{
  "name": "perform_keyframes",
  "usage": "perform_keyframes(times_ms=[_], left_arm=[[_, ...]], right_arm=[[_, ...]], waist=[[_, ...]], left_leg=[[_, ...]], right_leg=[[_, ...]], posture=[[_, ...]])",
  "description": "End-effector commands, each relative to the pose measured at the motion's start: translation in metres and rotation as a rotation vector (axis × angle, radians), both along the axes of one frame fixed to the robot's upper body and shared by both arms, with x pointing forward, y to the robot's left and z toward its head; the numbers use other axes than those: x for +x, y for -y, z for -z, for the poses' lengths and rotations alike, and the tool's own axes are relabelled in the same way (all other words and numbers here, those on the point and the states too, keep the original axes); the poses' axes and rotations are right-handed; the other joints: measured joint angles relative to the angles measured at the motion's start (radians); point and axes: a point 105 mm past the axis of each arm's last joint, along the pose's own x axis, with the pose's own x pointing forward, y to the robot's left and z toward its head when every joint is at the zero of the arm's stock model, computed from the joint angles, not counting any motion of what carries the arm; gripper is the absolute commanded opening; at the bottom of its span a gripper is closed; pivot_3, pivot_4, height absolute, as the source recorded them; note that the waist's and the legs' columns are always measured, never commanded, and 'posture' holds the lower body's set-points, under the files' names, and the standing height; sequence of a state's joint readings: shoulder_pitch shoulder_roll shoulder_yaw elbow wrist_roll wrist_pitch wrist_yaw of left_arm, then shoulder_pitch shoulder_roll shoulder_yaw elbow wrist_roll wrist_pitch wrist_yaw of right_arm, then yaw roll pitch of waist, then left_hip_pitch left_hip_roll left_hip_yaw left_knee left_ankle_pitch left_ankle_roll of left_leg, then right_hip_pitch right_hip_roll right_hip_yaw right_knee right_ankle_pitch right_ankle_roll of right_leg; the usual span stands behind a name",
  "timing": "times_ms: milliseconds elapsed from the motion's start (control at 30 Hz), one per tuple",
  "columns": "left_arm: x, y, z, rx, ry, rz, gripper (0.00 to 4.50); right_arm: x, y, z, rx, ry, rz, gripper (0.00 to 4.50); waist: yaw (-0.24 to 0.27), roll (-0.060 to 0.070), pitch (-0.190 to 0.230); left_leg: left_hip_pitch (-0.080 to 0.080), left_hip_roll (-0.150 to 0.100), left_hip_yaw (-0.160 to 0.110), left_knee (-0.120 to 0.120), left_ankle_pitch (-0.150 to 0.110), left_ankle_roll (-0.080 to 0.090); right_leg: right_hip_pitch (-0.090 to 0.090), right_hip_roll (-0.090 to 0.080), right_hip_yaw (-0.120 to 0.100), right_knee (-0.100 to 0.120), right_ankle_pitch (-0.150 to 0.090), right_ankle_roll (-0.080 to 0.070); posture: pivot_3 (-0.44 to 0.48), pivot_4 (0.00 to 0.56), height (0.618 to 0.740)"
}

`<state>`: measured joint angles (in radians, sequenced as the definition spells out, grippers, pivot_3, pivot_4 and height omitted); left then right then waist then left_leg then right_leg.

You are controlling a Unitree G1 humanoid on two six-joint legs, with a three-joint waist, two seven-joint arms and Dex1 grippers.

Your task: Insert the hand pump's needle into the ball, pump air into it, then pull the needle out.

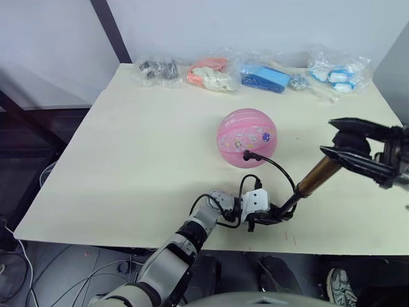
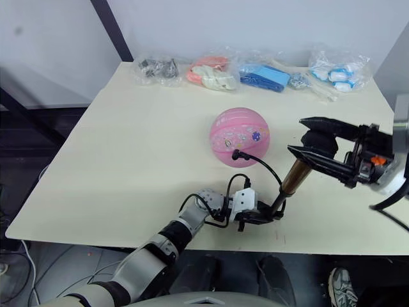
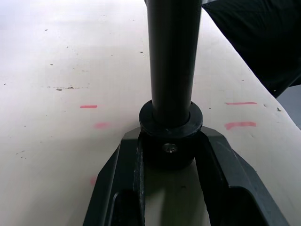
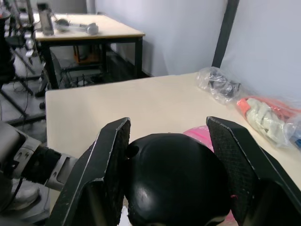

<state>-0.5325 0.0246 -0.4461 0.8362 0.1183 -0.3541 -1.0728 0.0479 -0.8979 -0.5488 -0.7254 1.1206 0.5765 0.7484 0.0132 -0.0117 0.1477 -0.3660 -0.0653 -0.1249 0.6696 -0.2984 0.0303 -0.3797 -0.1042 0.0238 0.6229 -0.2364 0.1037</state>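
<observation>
Pink ball (image 1: 247, 137) sits mid-worktop (image 1: 128, 160), w/ needle (image 1: 248, 154) stuck in its near side; black hose loops from there to the hand pump (image 1: 305, 187). Pump leans diagonally, base at near edge, handle up to the right. We see left gripper (image 1: 268, 216) w/ jaws closed on pump's black base end, and right gripper (image 1: 345, 147) w/ jaws around the black handle knob. Plastic bags (image 1: 255, 73) line the far edge.

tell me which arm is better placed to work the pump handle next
Right, probably. The right gripper sits around the hand pump's black handle, while the left gripper clamps its base. The needle is already at the ball.
</observation>
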Motion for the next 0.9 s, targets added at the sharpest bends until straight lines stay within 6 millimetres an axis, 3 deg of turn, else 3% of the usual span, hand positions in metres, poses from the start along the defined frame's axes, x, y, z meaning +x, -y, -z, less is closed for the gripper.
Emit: perform_keyframes(times_ms=[33,333,567,700,900], left_arm=[[-0.011,-0.017,0.029,0.096,-0.093,-0.022,1.03],[-0.011,-0.018,0.028,0.090,-0.090,-0.028,1.03],[-0.011,-0.017,0.027,0.082,-0.093,-0.032,1.03],[-0.011,-0.017,0.027,0.079,-0.098,-0.029,1.03],[-0.011,-0.016,0.026,0.077,-0.097,-0.027,1.03]], right_arm=[[0.001,-0.006,0.021,-0.016,-0.034,0.015,2.16],[0.008,-0.010,0.091,-0.055,-0.124,0.093,2.16],[0.007,-0.017,0.125,-0.033,-0.163,0.127,2.16],[0.009,-0.020,0.120,-0.014,-0.138,0.126,2.16],[0.012,-0.019,0.077,0.025,-0.039,0.100,2.16]], waist=[[-0.002,0.000,0.000],[-0.004,0.001,-0.004],[-0.005,0.001,-0.005],[-0.005,0.003,-0.006],[-0.005,0.004,-0.005]], left_leg=[[0.001,0.000,0.001,0.000,0.000,0.000],[0.005,0.001,0.000,0.000,0.000,0.000],[0.006,0.001,0.000,0.000,0.000,0.000],[0.005,0.001,-0.001,0.000,0.000,0.000],[0.004,0.001,-0.001,0.000,0.000,0.000]], right_leg=[[0.000,0.000,0.001,0.000,0.000,0.000],[0.001,0.004,0.001,0.001,0.000,0.001],[0.001,0.004,0.001,0.001,0.000,0.000],[0.001,0.005,0.001,0.001,0.000,0.000],[0.001,0.005,0.001,0.001,0.000,0.000]], posture=[[0.000,0.150,0.740],[0.000,0.150,0.740],[0.000,0.150,0.740],[0.000,0.150,0.740],[0.000,0.150,0.740]])
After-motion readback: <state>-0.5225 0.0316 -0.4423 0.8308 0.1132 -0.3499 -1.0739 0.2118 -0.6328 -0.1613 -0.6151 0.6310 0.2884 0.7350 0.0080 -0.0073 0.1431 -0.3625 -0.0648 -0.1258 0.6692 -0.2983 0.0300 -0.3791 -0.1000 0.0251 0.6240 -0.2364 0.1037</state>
